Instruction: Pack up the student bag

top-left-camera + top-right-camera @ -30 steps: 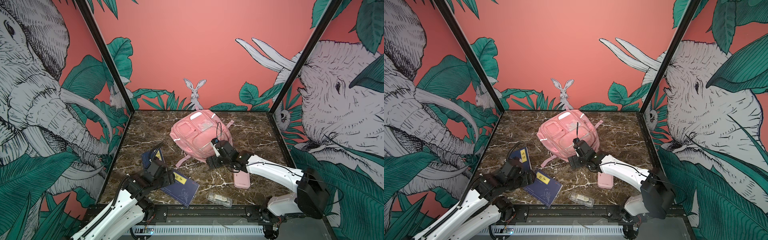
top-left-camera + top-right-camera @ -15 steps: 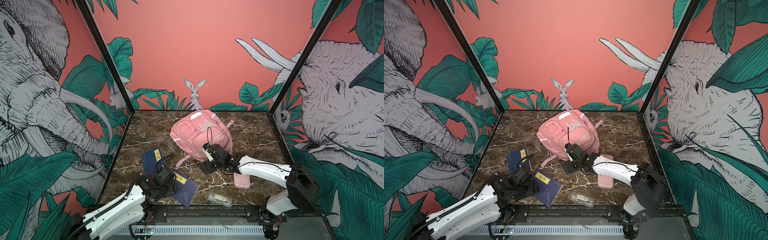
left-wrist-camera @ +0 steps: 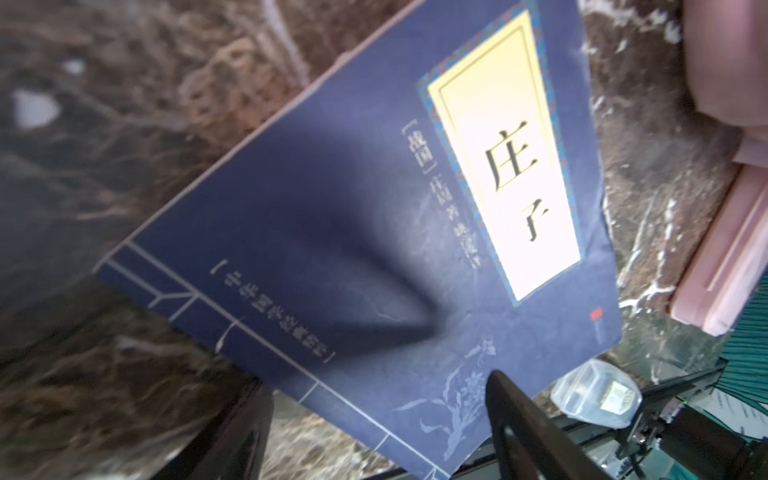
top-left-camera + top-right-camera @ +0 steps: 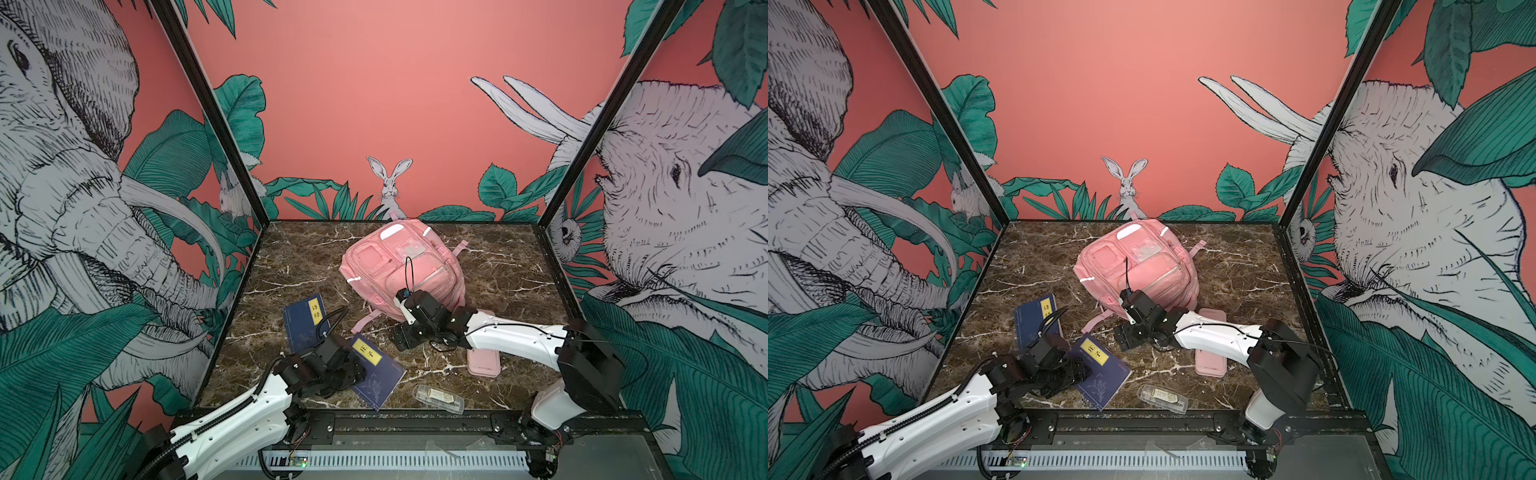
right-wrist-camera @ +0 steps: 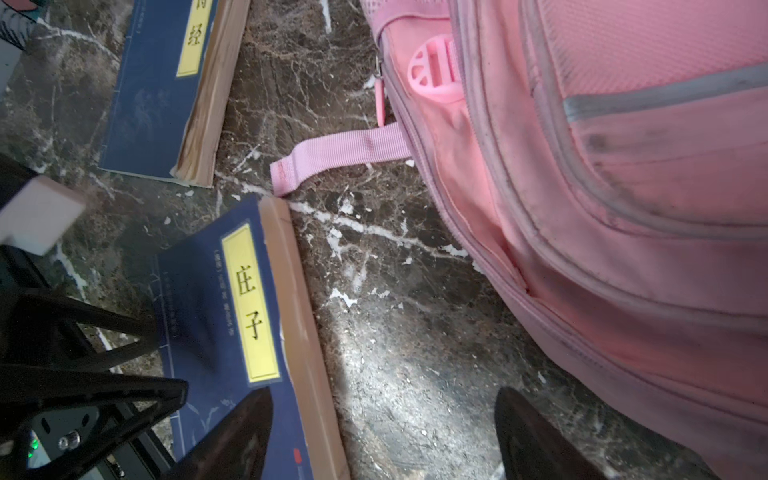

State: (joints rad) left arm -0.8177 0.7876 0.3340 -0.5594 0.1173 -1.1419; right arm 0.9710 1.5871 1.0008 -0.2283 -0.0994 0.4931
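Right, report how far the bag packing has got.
Done: nothing visibly packed; the near blue book, far blue book, pink pencil case and clear box all lie outside the student bag. In hand: left gripper open over that near book, right gripper open, empty, beside the bag. Left: everything.

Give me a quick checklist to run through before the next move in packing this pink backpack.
1. Left claw open: ok, jaws apart over the near dark-blue paperback book.
2. Right claw empty: ok, open above bare marble table.
3. Large pink fabric backpack open for loading: not ok, no open compartment shows.
4. Far dark-blue paperback book free: ok, flat, untouched.
5. Flat pink pencil case unobstructed: not ok, right arm crosses over it.
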